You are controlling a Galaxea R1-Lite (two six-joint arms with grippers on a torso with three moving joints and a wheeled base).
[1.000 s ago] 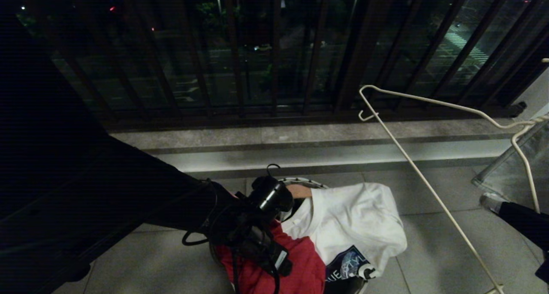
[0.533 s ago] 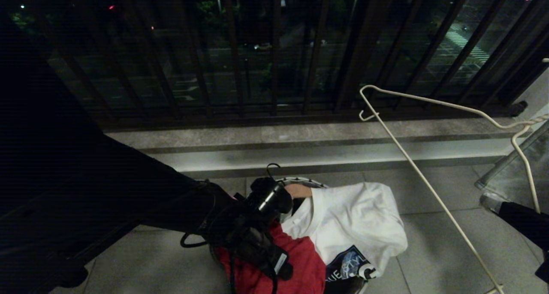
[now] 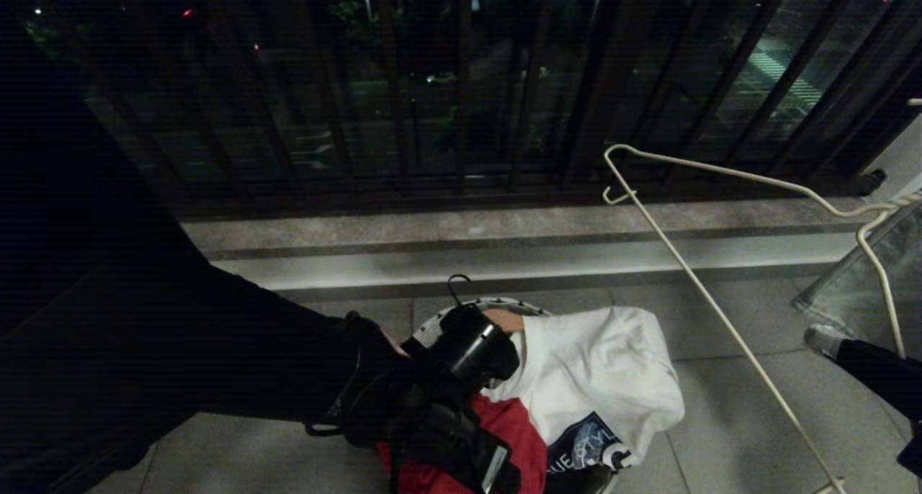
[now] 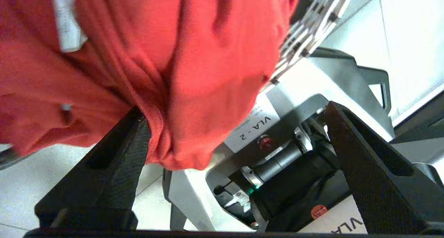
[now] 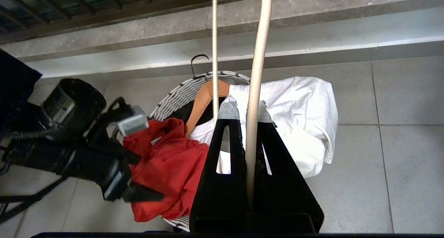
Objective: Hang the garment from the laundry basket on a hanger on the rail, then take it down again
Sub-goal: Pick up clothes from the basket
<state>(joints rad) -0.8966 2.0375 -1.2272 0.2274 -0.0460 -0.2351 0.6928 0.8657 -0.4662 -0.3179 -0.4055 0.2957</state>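
The left gripper [image 4: 239,127], jaws spread wide, reaches the red T-shirt [image 4: 156,68] draped over the laundry basket [image 5: 184,92]; the right gripper [image 5: 247,108] clamps the white wire hanger [image 3: 720,170]

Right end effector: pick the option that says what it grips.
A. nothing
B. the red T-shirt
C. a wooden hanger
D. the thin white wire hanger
D. In the right wrist view the right end effector is shut on a bar of the white wire hanger, held above the laundry basket; the red T-shirt lies in that basket by the open left end effector.
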